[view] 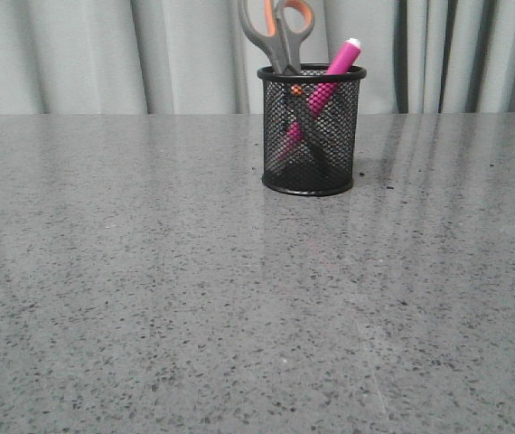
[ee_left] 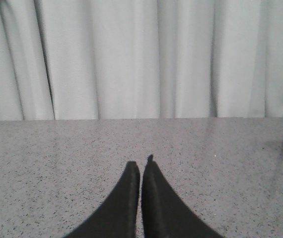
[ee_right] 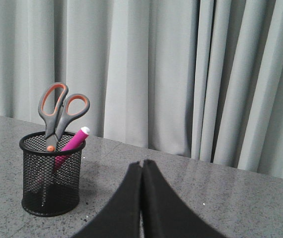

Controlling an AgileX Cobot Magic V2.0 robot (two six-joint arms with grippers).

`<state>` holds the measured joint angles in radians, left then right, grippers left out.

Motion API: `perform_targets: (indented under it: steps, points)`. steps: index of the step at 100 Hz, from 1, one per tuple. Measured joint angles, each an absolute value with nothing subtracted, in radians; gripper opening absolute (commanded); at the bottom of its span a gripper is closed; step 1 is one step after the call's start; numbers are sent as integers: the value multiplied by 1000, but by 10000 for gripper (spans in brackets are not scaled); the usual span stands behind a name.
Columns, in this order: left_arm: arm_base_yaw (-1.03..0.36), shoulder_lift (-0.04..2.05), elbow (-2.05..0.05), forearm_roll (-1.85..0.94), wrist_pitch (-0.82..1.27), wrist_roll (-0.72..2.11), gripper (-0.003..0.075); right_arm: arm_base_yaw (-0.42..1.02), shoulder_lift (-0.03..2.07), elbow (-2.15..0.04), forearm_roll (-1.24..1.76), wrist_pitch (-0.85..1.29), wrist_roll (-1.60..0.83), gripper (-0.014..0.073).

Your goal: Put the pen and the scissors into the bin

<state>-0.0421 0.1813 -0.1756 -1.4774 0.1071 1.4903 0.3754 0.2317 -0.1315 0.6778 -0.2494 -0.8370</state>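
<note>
Nearest you, the grey speckled table (view: 149, 316) lies bare. Both grippers hover with fingers pressed together, holding nothing: the left gripper (ee_left: 140, 168) and the right gripper (ee_right: 142, 166), well apart from the black mesh bin (view: 311, 131). Farther back, the scissors (view: 280, 36) and pink pen (view: 330, 72) stand crossed inside it; the task looks complete, so keep your arms clear of the rim.

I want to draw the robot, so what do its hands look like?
Only the fingers show, in the wrist views. The left gripper has two plain black fingers, wide at the base and curving in to narrow tips, a bit like a beak. The right gripper looks the same: two smooth, matte black fingers tapering to a point. No cables, markings or stickers show. The arms themselves are out of view.
</note>
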Motion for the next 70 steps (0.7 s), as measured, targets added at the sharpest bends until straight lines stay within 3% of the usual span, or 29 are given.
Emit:
perform_targets:
  steps: [24, 70]
  points:
    - [-42, 41, -109, -1539, 54, 1490, -19, 375, 199, -114, 678, -253, -838, -76]
    - [-42, 32, -105, -1612, 63, 1490, -19, 375, 199, -112, 678, -271, -838, -76]
